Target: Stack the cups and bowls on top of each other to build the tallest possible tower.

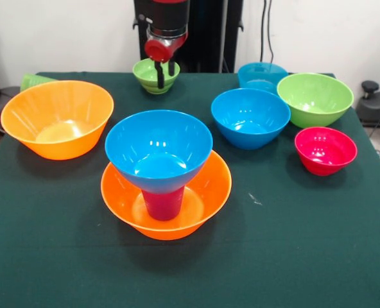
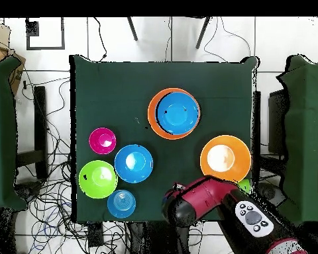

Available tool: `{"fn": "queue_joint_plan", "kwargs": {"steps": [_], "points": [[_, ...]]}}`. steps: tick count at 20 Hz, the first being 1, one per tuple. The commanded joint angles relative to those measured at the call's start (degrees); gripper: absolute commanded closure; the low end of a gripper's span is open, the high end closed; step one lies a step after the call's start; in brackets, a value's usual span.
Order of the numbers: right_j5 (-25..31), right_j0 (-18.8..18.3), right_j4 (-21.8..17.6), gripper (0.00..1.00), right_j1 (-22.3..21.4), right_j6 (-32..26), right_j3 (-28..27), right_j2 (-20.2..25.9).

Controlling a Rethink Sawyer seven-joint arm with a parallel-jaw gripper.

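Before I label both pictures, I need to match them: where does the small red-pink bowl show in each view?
Front view: the red-pink bowl sits at the right, in front of the lime green bowl.
Overhead view: the red-pink bowl lies at the left, just above the lime green bowl.
Shared landmark: that lime green bowl, its neighbour in both.

Bright even light from above, soft shadows on the table (image 1: pixel 293 256), glare on glossy bowls (image 1: pixel 58 119), sharp focus

Orange bowls (image 1: pixel 57 119), blue bowls (image 1: pixel 250 117), lime bowl (image 1: pixel 315 98), red-pink bowl (image 1: pixel 325 150), dark green tablecloth (image 1: pixel 293 244).
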Motion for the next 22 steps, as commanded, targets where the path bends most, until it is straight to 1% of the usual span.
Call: {"fn": "queue_joint_plan", "kwargs": {"steps": [1,7,12,16,18,20,22], "points": [[-4.0,2.4,-4.3,0.00,2.2,5.5,-4.5,-1.1],[-4.5,2.9,-4.5,0.00,2.3,5.0,-4.7,-2.1],[-5.4,3.3,-5.7,0.00,4.5,5.0,-6.0,-3.8],[-5.1,3.6,-5.4,0.00,5.1,4.8,-6.2,-4.0],[-4.5,2.9,-4.8,0.00,4.9,3.6,-5.5,-3.5],[-4.7,2.1,-5.0,0.00,5.1,2.8,-4.7,-3.4],[-6.0,2.5,-6.5,0.00,5.6,3.7,-4.6,-4.6]]}}
